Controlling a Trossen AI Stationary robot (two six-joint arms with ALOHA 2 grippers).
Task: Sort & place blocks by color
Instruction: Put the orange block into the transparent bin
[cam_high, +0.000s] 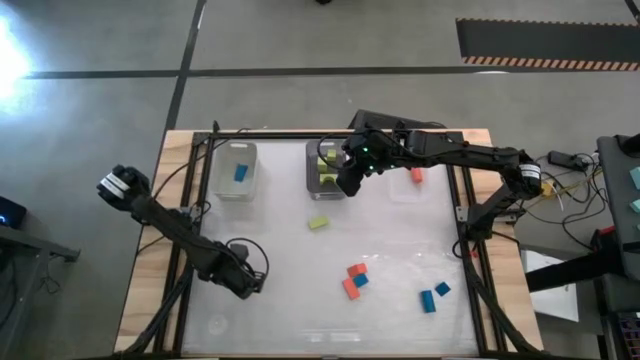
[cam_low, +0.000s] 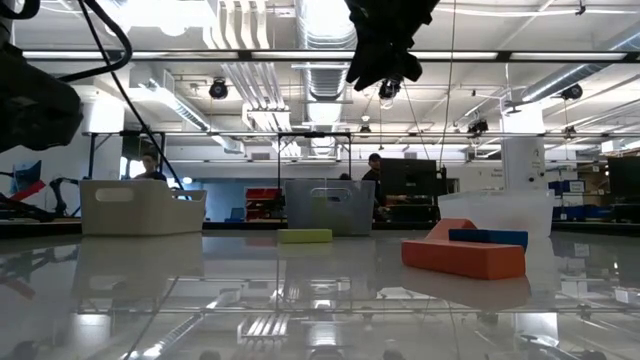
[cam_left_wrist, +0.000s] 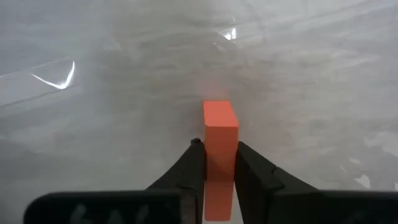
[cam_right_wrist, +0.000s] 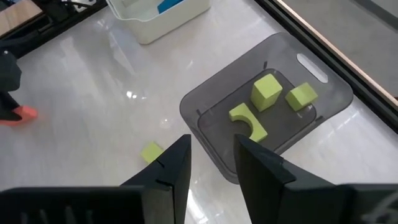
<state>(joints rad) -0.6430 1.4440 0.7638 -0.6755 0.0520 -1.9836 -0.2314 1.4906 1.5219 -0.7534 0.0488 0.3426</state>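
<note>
Three lime green blocks (cam_right_wrist: 268, 92) lie inside the grey translucent bin (cam_right_wrist: 211, 102) at the table's 12 o'clock edge: one cube-like, one smaller, one arch-shaped. A fourth flat lime green block (cam_high: 318, 223) rests loose on the white tabletop (cam_high: 400, 240), just off the grey bin toward 6 o'clock.

One blue block (cam_high: 241, 173) sits in the white plastic bin (cam_high: 232, 150) at about 11 o'clock. One orange-red block (cam_high: 416, 175) shows in the clear bin (cam_high: 410, 192) at about 1 o'clock.

Loose stock toward 5 o'clock: two orange-red blocks (cam_high: 354, 286) touching a small blue block (cam_high: 362, 281), and two more blue blocks (cam_high: 434, 294) close together nearer the table's 4 o'clock corner.

One long orange-red rectangular block (cam_left_wrist: 219, 146) is clamped between the fingers (cam_left_wrist: 189, 168) of the left gripper (cam_high: 243, 283), which sits low over the table near 8 o'clock; the block sticks out forward past the fingertips.

The right gripper (cam_right_wrist: 212, 163) hangs above the grey bin's near edge at 12 o'clock, raised well off the tabletop, its two dark fingers (cam_right_wrist: 171, 165) set a narrow gap apart with nothing between them.

Beyond the table, the low view shows a workshop hall with a person (cam_low: 374, 165) standing behind the bins.
</note>
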